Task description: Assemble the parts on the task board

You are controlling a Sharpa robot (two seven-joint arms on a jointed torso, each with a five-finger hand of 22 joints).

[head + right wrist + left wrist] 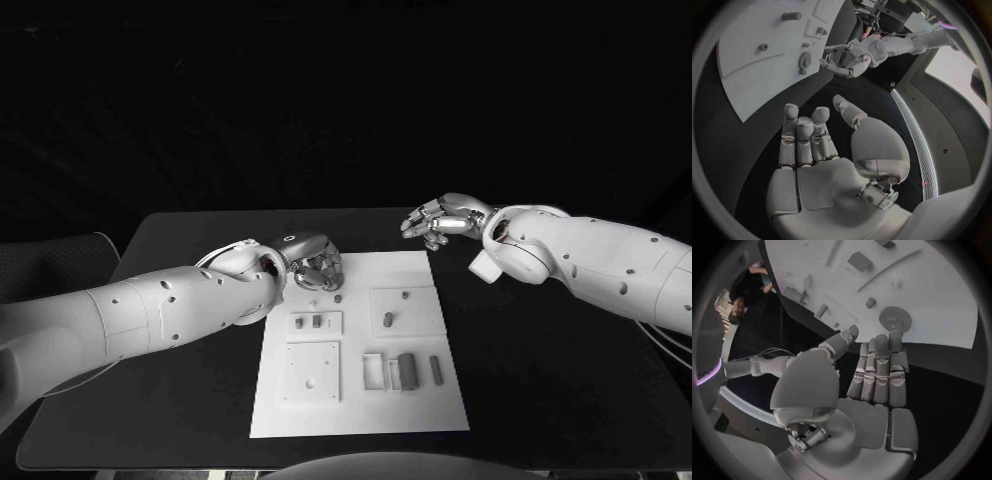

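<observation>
My left hand [309, 258], fingers apart and empty, hovered nearer the gear [895, 319] at the task board [433, 400]'s twelve o'clock end than my open right hand [444, 222].

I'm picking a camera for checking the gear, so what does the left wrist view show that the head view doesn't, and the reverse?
Left wrist view alone: the gear's toothed rim, lying flat on the task board just past the left hand's fingertips, which hold nothing. Head view alone: the whole board layout, with the right hand off the board's far right corner and grey parts beside the near trays. Both share the board and left hand.
</observation>
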